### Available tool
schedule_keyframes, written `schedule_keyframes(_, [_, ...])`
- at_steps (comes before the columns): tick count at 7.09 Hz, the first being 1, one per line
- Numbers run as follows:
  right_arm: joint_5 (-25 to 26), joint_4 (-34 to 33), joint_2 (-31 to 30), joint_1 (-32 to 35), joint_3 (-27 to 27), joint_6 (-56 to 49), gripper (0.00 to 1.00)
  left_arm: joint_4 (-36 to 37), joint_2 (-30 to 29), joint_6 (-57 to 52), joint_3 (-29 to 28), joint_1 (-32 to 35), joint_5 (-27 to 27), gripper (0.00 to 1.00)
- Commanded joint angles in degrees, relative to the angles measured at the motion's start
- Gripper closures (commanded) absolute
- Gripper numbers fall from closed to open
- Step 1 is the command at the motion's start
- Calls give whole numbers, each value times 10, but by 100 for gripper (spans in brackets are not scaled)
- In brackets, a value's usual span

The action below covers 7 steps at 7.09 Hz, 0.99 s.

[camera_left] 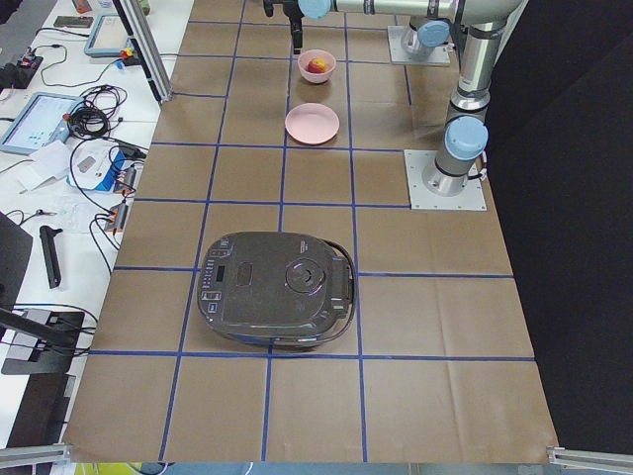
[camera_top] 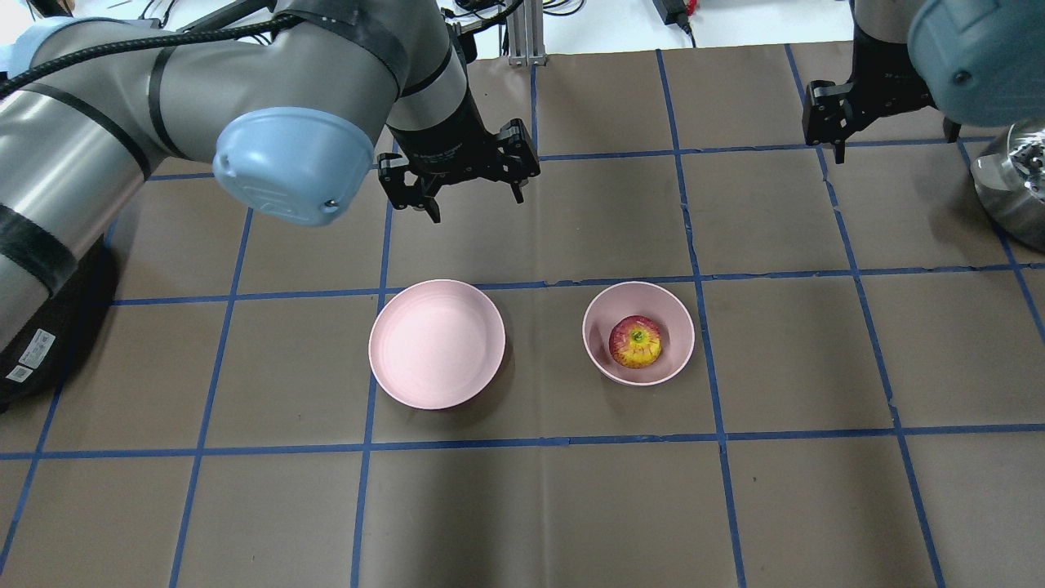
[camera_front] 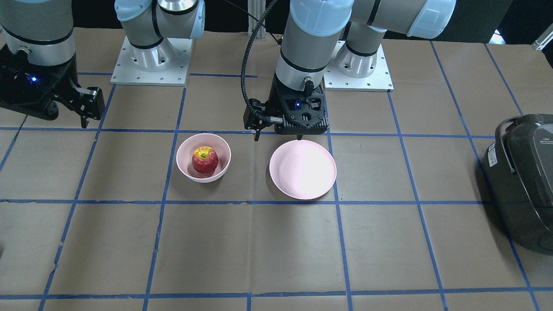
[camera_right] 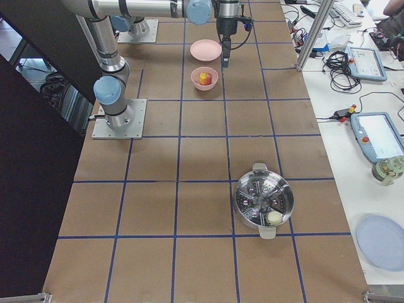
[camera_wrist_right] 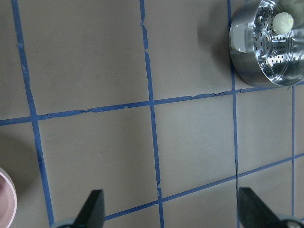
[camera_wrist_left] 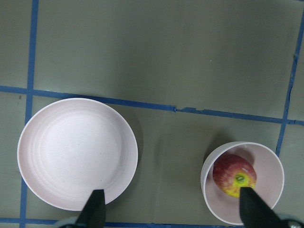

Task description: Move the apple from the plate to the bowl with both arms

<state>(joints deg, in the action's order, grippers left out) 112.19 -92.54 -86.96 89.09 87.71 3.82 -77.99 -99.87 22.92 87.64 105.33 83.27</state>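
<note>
1. Far left there's a rice cooker [camera_left: 277, 292]: dark, glossy plastic, a rounded box with its lid down, sitting well apart from the dishes
2. Next is the left gripper [camera_top: 475, 202], a black two-finger thing on a grey-silver arm with light blue caps. It hangs over the table on the far side of the plate, fingers spread wide with nothing between them
3. The plate [camera_top: 437, 343] is flat, round and pale pink, with a low rim and faint rings on a smooth face. It's wider than the bowl
4. The bowl [camera_top: 678, 327] is just to the plate's right, near it but not touching. It's the same pink, only deeper and narrower, and glossy inside
5. The apple [camera_top: 636, 341] sits in the bottom of the bowl, stem end up. It's small and red with shiny, smooth skin and a yellow-green patch round the stem
6. The right gripper [camera_wrist_right: 168, 209] is way off to the right, well apart from the bowl, with its fingers wide apart and holding nothing
7. Far right is a steamer pot [camera_right: 264, 201]: round, shiny steel, with a perforated insert and a small pale lump [camera_wrist_right: 283, 21] on it
8. The table [camera_top: 816, 506] is covered in matte brown paper, a bit creased, with a grid of blue tape [camera_top: 539, 445] that's torn in spots. White benches [camera_right: 353, 170] run along the far edge, with cables and tablets on them
</note>
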Motion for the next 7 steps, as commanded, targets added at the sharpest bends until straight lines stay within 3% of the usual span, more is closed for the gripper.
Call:
schedule_keyframes(1, [-61, -6, -4, 1, 0, 31, 1, -16, 20, -52, 2, -29, 0, 0])
schedule_keyframes(3, [-164, -17, -5, 3, 2, 43, 1, -37, 41, -130, 15, -49, 15, 0])
schedule_keyframes(4, [-193, -27, -5, 5, 4, 43, 1, -55, 60, -181, 20, -75, 17, 0])
schedule_keyframes(5, [-201, -33, -5, 6, 4, 44, 1, -113, 86, -190, 21, -96, 34, 0])
schedule_keyframes(7, [-224, -43, -5, 6, 8, 44, 1, -139, 94, -211, 18, -114, 34, 0])
